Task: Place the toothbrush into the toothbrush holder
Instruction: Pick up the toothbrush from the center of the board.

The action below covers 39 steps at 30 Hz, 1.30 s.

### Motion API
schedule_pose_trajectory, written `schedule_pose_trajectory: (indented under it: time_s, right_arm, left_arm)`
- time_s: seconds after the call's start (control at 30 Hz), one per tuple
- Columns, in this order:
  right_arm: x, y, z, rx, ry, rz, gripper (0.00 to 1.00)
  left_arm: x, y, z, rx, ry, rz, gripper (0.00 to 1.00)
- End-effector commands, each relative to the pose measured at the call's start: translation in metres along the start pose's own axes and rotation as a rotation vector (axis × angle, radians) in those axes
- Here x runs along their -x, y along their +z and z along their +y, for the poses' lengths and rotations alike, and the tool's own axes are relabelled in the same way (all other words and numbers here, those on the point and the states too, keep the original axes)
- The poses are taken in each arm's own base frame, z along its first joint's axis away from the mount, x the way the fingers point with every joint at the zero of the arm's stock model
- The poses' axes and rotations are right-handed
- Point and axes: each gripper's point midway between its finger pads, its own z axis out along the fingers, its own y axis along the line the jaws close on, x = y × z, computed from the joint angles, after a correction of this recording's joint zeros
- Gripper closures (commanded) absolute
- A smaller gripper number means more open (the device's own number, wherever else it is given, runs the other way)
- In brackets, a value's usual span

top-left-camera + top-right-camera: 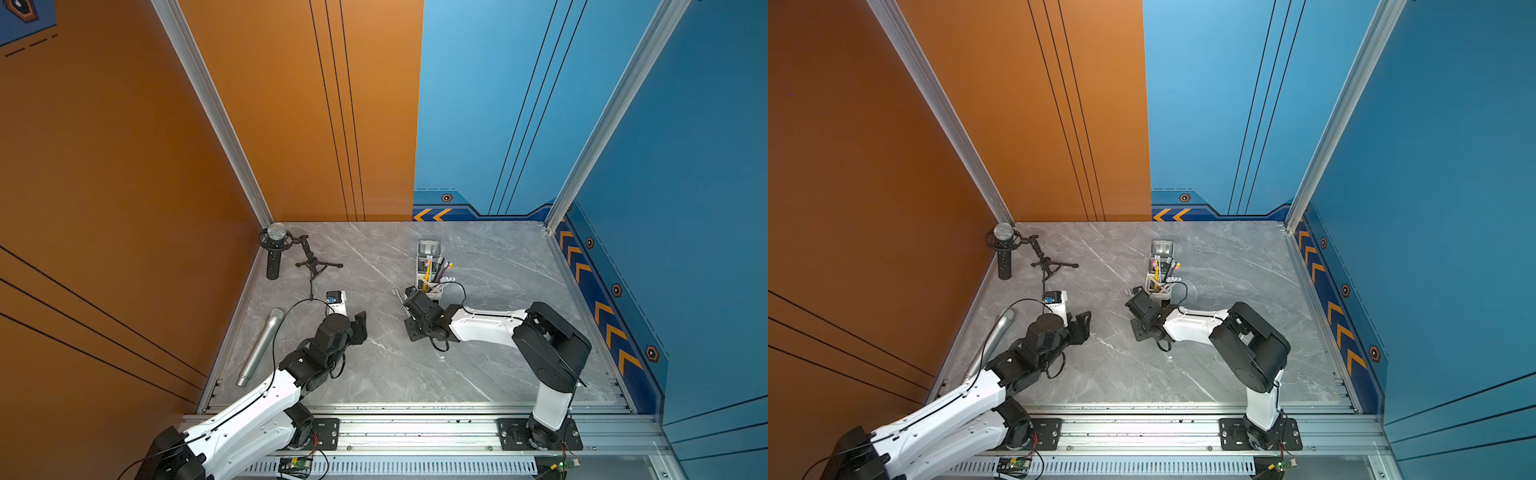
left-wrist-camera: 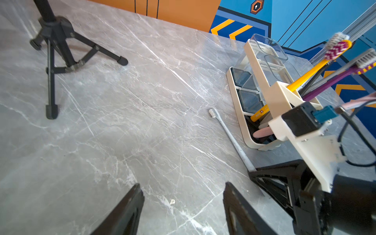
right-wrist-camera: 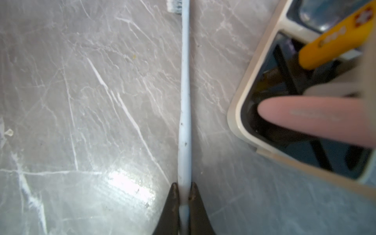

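Toothbrush holder [image 2: 257, 65] stands on the grey surface [image 3: 81, 101], left tool [image 2: 182, 184] gapes wide and empty, right tool [image 3: 184, 185] is pinched on the handle end of the pale toothbrush [image 3: 185, 101] lying flat just beside the holder, and honestly the yellow brush [image 3: 335, 38] has lettering too blurry to read.

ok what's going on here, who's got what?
The right hand is shut on the handle end of the pale blue toothbrush. The brush appears to lie flat on the marble table beside the toothbrush holder, not yet lifted. A yellow toothbrush, a purple toothbrush and a pink toothbrush already sit in the holder. The left hand is open over bare table, holding nothing.
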Motion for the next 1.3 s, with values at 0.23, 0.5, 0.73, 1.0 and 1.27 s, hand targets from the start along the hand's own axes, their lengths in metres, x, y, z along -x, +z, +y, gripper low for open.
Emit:
schedule_pose_trajectory:
  time_s: [0.23, 0.5, 0.73, 1.0, 1.27]
  right_arm:
    - [0.012, -0.076, 0.044, 0.108, -0.048, -0.150, 1.00]
    - [0.032, -0.138, 0.055, 0.207, -0.065, -0.293, 1.00]
    - [0.041, -0.165, 0.054, 0.237, -0.101, -0.357, 1.00]
    - [0.037, -0.195, 0.040, 0.256, -0.035, -0.425, 1.00]
    - [0.030, -0.212, 0.025, 0.238, -0.011, -0.444, 1.00]
  left_arm:
    - [0.007, -0.004, -0.059, -0.342, -0.071, 0.068, 0.33]
    - [0.053, -0.039, -0.076, -0.504, -0.075, -0.077, 0.31]
    - [0.085, -0.045, -0.107, -0.611, -0.084, -0.104, 0.31]
    - [0.097, -0.028, -0.138, -0.666, -0.051, -0.051, 0.33]
    - [0.111, -0.019, -0.175, -0.751, -0.015, -0.063, 0.34]
